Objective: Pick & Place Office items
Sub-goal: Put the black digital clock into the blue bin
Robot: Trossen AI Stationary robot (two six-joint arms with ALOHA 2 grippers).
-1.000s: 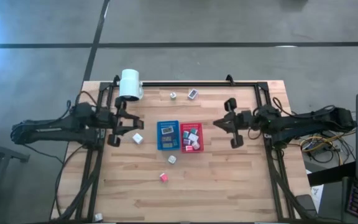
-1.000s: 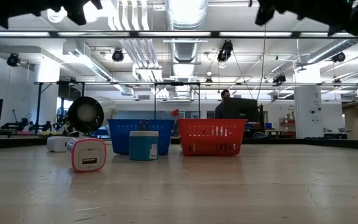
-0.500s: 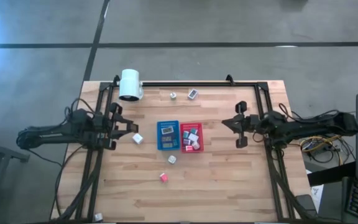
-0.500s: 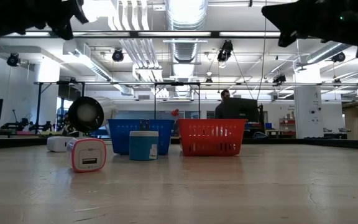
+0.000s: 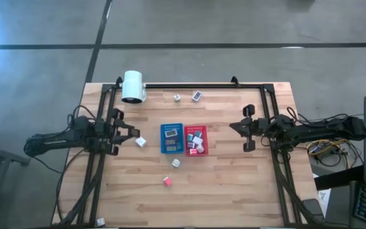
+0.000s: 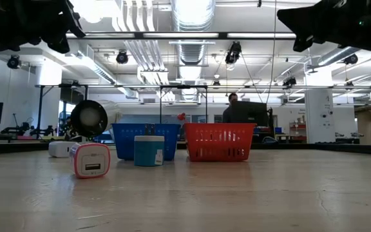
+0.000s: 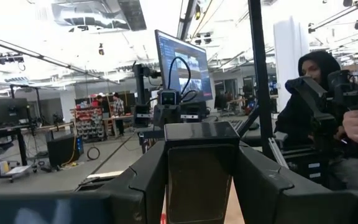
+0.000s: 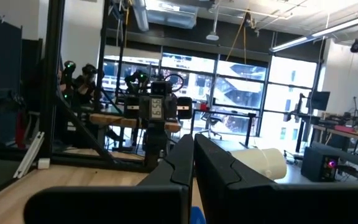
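Note:
The office items are small cubes and flat pieces. Some lie in the blue tray and the red tray at the table's middle. Loose ones rest on the wood: a white cube, a pale one, a pink one and two at the far edge. My left gripper hangs above the table's left side, just left of the white cube, fingers apart. My right gripper hangs over the right side, shut. The left holds a dark, box-like item; the right touches nothing.
A big white cylinder lies at the far left corner. A black frame runs along the far edge and down both sides. Bare wood lies between each gripper and the trays. A person sits beyond the table's right edge.
Both arms have drawn back from the trays and sunk lower. My left gripper went toward the table's left edge, my right gripper toward the right edge. Neither has opened or shut. The items on the table have stayed where they were.

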